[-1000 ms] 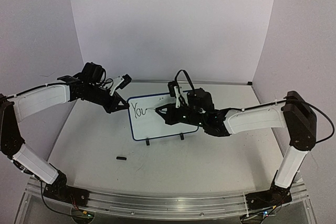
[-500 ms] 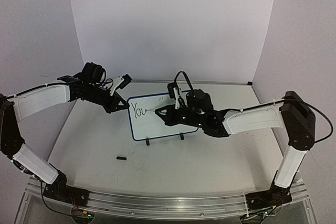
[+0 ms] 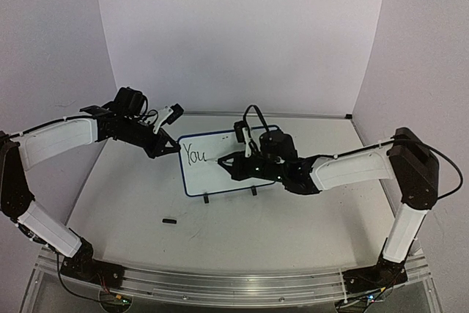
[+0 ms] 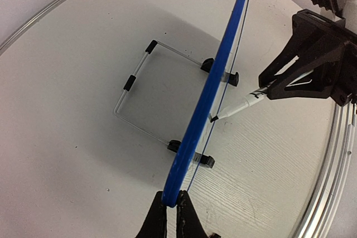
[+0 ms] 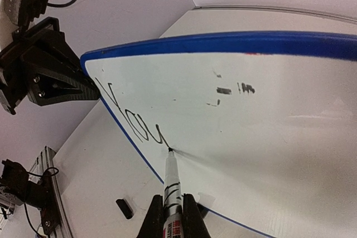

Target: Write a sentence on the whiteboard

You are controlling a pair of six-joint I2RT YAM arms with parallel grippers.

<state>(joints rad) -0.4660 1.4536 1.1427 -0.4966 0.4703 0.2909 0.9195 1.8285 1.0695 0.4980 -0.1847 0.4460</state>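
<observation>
The whiteboard (image 3: 220, 174) stands upright on two black feet at the table's middle, white with a blue frame (image 4: 215, 79). Black lettering "You" (image 3: 193, 154) is at its upper left, also in the right wrist view (image 5: 131, 121). My left gripper (image 4: 172, 203) is shut on the board's blue edge, at the board's left side (image 3: 174, 144). My right gripper (image 5: 173, 207) is shut on a black-and-white marker pen (image 5: 171, 185). The pen's tip (image 5: 169, 150) touches the board just after the "u". The pen also shows in the left wrist view (image 4: 240, 104).
A small black marker cap (image 3: 170, 220) lies on the table in front of the board, also in the right wrist view (image 5: 124, 208). A wire stand (image 4: 145, 96) props the board from behind. Grey walls close in the back and sides.
My right gripper and pen have moved slightly left and down along the board, with the tip at the end of the "u". The left arm has not moved.
</observation>
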